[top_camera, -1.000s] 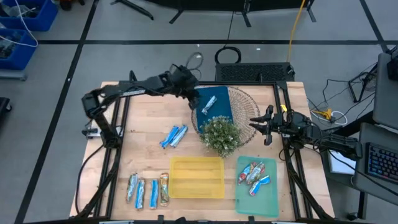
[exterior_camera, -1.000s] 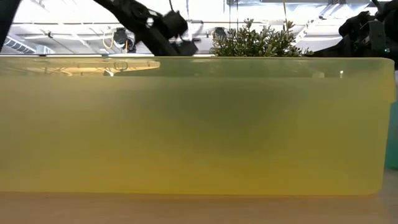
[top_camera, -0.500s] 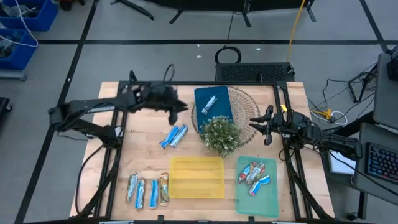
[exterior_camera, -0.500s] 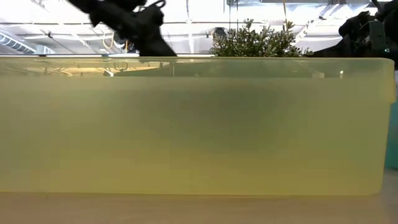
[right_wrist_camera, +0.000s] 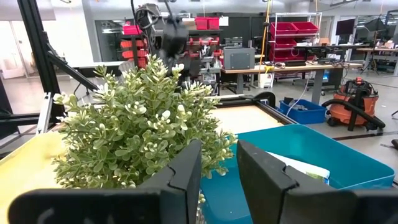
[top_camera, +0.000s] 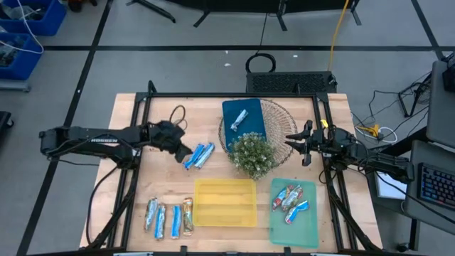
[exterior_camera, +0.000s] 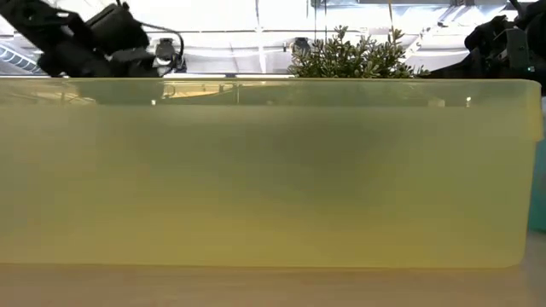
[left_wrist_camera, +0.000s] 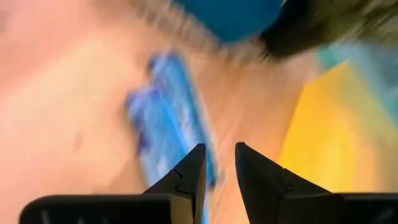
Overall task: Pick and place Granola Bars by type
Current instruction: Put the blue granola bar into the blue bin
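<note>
Right now my left claw sits low over the wooden counter, its fingers drawn to a narrow gap with nothing between them, just beside the pair of blue Granola Bars lying loose mid-counter. Behind that arm I see bare wood only out to the left frame rails, so I have room there. Past the pair, the bushy plant crowds the middle, touching the wicker basket and the blue tray, which holds one silver-blue bar. My right claw hangs near the plant's far side, close to the right frame rail, fingers narrowly parted and empty. Along the near edge, four bars lie in a row beside the yellow tray; the green tray next to it carries several red-and-blue bars. In the low view the yellow tray's wall fills almost everything.
</note>
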